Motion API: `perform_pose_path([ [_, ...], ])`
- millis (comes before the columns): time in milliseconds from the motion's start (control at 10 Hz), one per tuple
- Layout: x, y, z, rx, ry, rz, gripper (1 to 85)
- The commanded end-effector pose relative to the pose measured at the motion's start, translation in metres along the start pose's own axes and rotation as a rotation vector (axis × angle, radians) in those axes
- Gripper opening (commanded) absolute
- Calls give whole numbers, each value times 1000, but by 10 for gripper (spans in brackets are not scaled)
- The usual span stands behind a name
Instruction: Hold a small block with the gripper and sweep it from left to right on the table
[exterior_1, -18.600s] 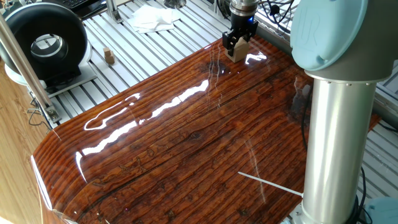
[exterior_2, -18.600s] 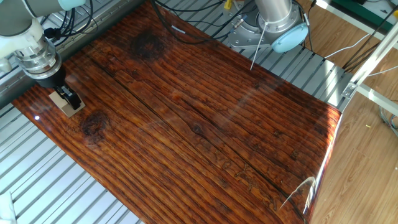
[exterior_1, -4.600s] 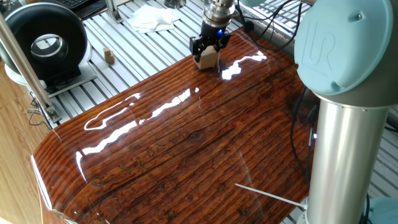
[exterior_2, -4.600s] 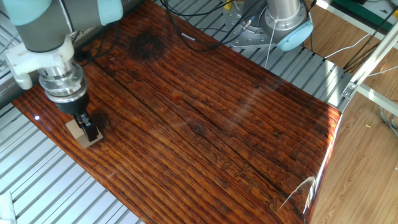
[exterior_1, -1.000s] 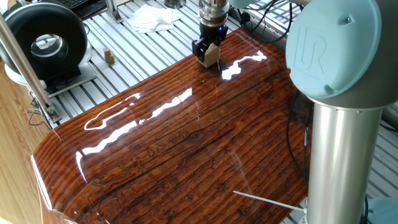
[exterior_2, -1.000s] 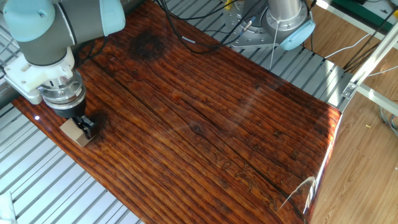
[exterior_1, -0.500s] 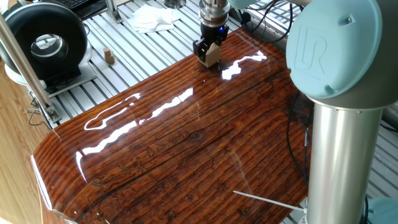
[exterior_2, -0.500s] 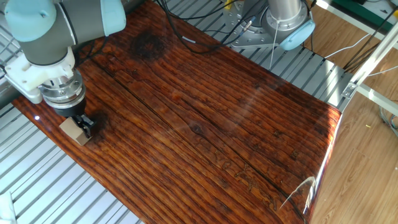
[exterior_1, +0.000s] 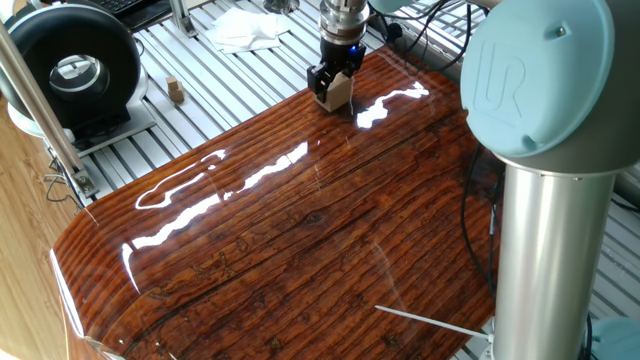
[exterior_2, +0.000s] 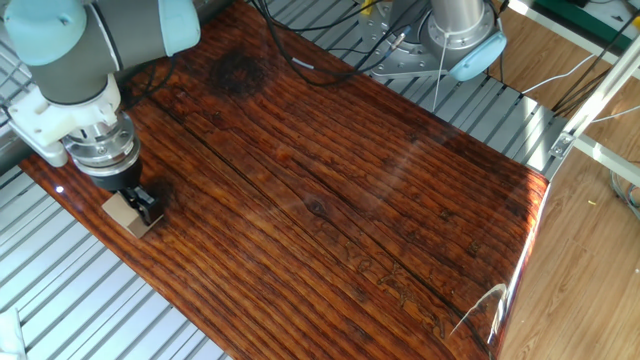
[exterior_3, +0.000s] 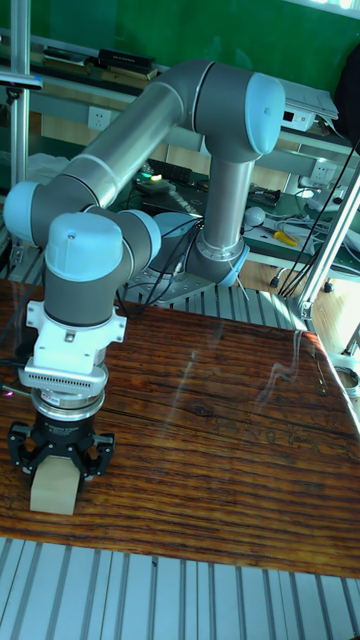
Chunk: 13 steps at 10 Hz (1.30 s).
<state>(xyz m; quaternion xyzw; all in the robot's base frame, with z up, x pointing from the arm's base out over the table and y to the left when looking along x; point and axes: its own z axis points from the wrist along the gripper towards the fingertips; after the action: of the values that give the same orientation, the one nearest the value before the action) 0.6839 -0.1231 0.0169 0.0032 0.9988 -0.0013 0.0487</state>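
While the black two-fingered hand (exterior_3: 58, 462) clamps the light-tan wooden cube (exterior_3: 54, 488) directly beneath it, the cube rests on the glossy reddish-brown tabletop (exterior_2: 330, 210), most of which stretches away to one side.

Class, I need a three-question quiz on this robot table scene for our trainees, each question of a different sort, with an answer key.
1. True or false: the tool is shut on the small block.
2. Where does the block sit on the table? A) the middle B) near an edge C) off the board, on the slatted aluminium surface.
3. Fill in: the tiny darker wooden piece stands on the ______ surface.

Key: 1 true; 2 B; 3 slatted aluminium.
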Motion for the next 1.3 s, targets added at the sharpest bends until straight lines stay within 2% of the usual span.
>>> perform_pose_path([
  [0,-1,3,4,-9,-5,14,10],
  [400,-2,5,5,-16,-10,19,10],
  [700,-1,6,1,-42,-8,11,10],
  [1200,-3,6,7,-29,-17,10,10],
])
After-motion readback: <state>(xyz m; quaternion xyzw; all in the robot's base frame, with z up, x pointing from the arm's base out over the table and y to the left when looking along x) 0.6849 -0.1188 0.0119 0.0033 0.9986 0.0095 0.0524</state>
